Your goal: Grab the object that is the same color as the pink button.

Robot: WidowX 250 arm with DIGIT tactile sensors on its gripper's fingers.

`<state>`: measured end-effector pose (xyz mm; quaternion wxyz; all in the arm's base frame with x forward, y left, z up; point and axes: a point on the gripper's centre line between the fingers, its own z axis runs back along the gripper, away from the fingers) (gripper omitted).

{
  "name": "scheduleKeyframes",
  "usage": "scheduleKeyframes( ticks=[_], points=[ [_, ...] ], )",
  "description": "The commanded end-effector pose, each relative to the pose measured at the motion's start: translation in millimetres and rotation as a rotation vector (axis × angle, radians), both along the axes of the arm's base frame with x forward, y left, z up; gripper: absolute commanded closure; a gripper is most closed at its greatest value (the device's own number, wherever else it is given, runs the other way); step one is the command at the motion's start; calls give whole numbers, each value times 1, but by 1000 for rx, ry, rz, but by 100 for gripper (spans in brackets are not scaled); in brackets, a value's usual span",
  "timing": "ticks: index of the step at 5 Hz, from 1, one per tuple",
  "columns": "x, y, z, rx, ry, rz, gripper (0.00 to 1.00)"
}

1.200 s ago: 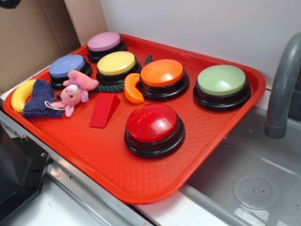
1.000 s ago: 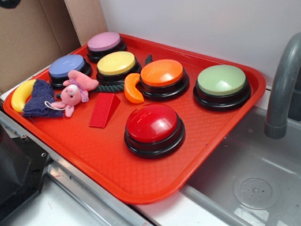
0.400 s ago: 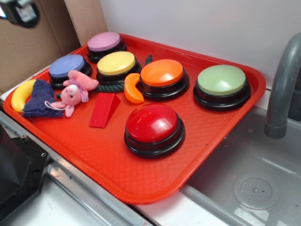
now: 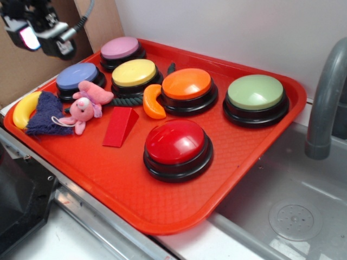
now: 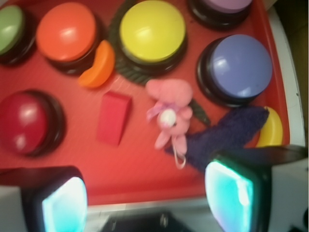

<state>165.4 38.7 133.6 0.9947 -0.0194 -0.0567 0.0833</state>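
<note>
The gripper (image 4: 40, 33) hung wide open and empty above the red tray's (image 4: 162, 211) left corner, where the pink bunny (image 4: 82, 108) lay touching a dark blue cloth (image 4: 46, 114), which a careless closing might snag instead.

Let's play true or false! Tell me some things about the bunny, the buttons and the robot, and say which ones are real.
1. The pink bunny lies on the red tray. True.
2. The bunny sits on top of the green button. False: it lies across the tray from it, beside the blue button and the dark blue cloth.
3. The gripper is holding the bunny. False: it hangs above the tray's far left corner, jaws open and empty.
4. The pink button is in the tray's back corner. True.
5. The red wedge lies between the bunny and the red button. True.
</note>
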Motion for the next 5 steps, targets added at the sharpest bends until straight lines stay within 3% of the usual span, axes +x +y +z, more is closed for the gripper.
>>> scheduleKeyframes(
  ticks=[1,3,5],
  points=[
    [20,41,-53,33,-8,66,0],
    [32,51,-90,5,3,103,0],
    [36,28,-100,22,17,41,0]
  ],
)
